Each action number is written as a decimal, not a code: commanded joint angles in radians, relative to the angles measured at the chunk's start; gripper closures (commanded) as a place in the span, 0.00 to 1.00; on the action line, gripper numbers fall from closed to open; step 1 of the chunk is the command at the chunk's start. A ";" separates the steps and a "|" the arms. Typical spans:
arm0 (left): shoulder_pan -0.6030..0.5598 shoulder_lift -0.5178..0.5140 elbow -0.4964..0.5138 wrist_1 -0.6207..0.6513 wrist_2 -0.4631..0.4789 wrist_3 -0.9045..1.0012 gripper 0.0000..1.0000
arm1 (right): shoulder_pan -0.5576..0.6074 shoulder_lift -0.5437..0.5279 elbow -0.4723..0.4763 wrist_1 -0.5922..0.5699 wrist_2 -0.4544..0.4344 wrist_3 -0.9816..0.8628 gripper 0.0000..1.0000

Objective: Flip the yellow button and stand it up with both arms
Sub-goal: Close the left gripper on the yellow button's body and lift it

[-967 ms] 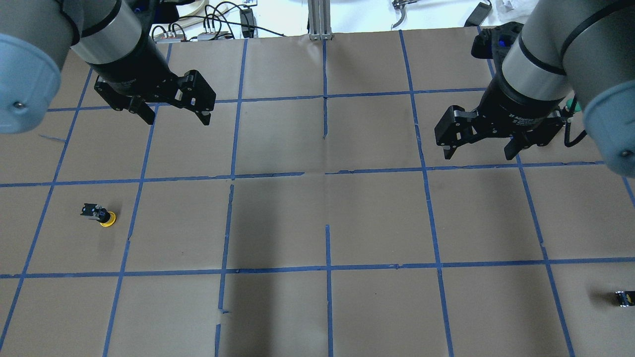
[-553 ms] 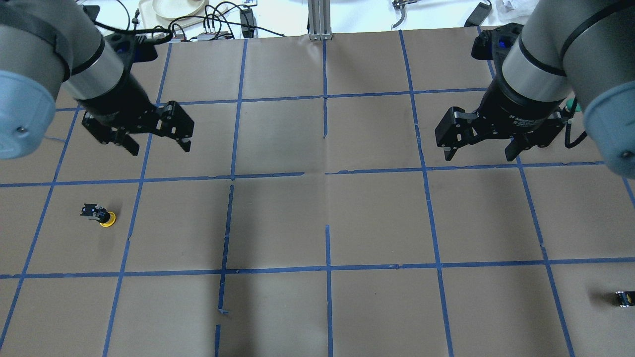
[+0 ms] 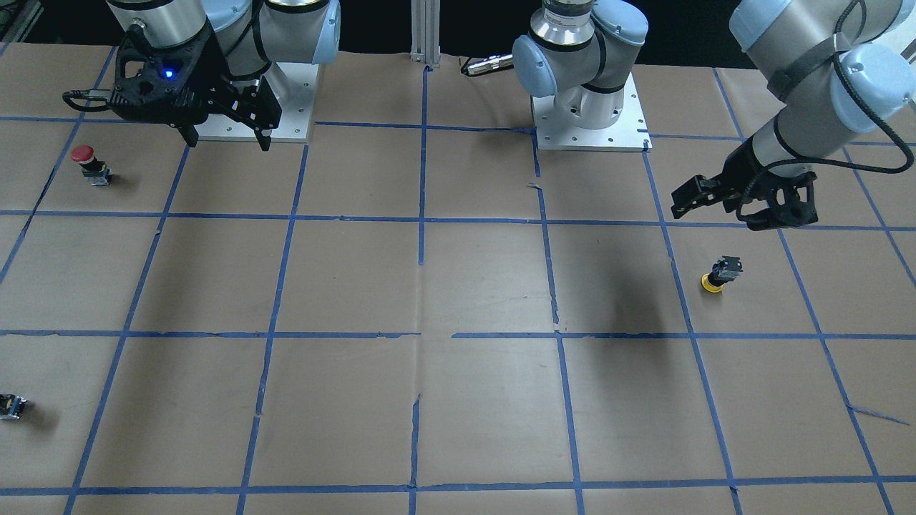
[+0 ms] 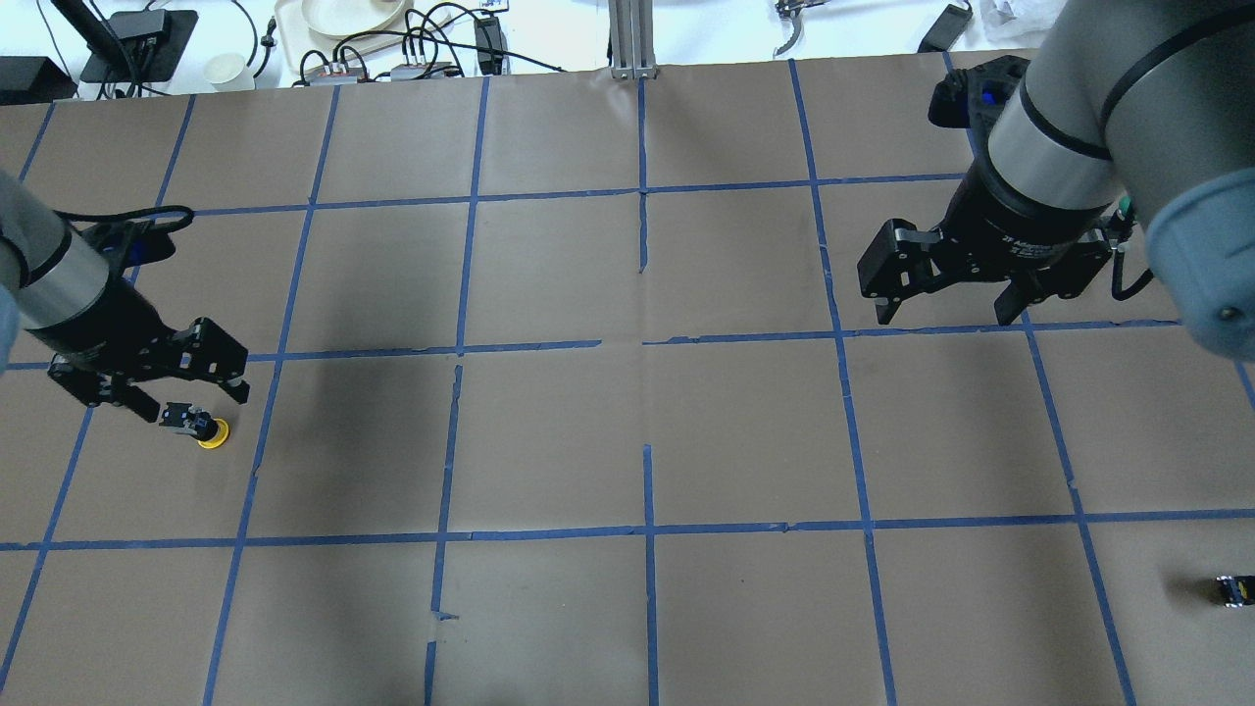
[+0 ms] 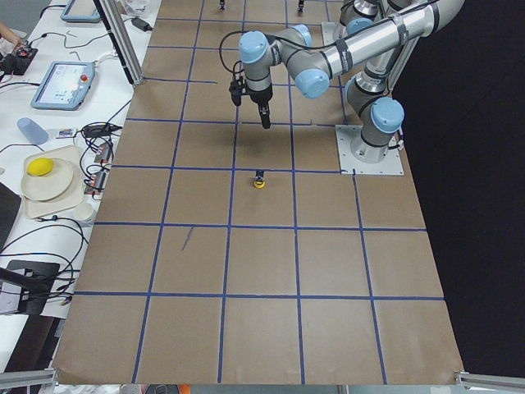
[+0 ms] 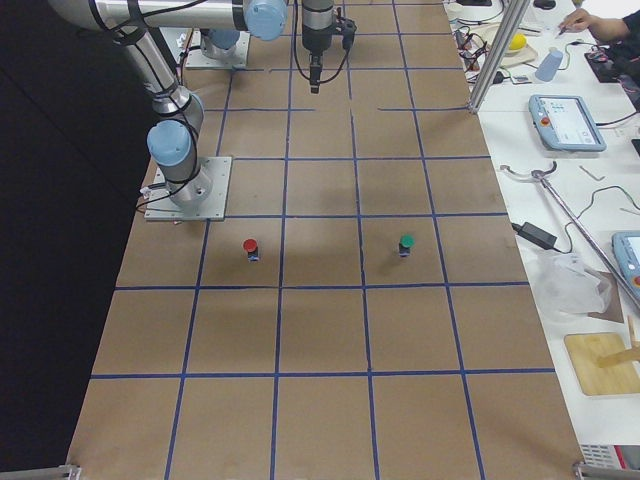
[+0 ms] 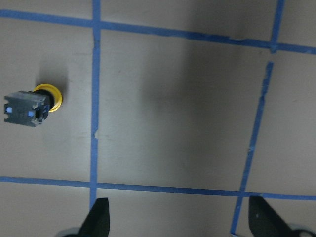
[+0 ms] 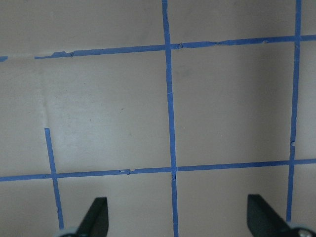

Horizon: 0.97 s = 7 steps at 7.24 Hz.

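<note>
The yellow button (image 4: pixel 201 428) stands upside down on the brown paper, yellow cap down and black-and-grey body up. It also shows in the front view (image 3: pixel 719 275), the left side view (image 5: pixel 259 180) and the left wrist view (image 7: pixel 32 106). My left gripper (image 4: pixel 196 400) is open and empty, hovering just behind and above the button; in the left wrist view (image 7: pixel 178 219) the button sits ahead and left of the fingers. My right gripper (image 4: pixel 941 316) is open and empty, high over the right half (image 3: pixel 229 141).
A red-capped button (image 3: pixel 84 161) stands near the right arm's base. A green-capped button (image 6: pixel 406 243) stands further out. The red-capped button's black body shows at the near right. An aluminium post (image 4: pixel 632 39) and cables line the far edge.
My left arm has swung left and down towards the near side, bringing its open gripper over the yellow button. The right arm has barely moved. The button has not moved.
</note>
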<state>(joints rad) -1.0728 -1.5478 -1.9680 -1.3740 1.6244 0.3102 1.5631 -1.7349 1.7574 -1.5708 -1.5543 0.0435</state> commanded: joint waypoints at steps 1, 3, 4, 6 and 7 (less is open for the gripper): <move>0.068 -0.101 -0.014 0.228 0.043 0.089 0.01 | 0.000 -0.002 0.001 -0.011 0.005 -0.001 0.00; 0.070 -0.140 -0.057 0.299 0.022 0.199 0.08 | 0.000 -0.003 0.002 -0.018 0.005 0.001 0.00; 0.070 -0.164 -0.064 0.340 0.012 0.296 0.08 | 0.002 -0.005 0.002 -0.018 0.013 0.007 0.00; 0.071 -0.228 -0.081 0.441 0.020 0.389 0.08 | 0.002 -0.005 0.002 -0.018 0.011 0.006 0.00; 0.071 -0.227 -0.091 0.434 0.023 0.383 0.05 | 0.003 -0.005 0.007 -0.017 0.011 0.006 0.00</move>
<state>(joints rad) -1.0021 -1.7610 -2.0462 -0.9575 1.6437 0.6760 1.5650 -1.7394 1.7607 -1.5889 -1.5434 0.0490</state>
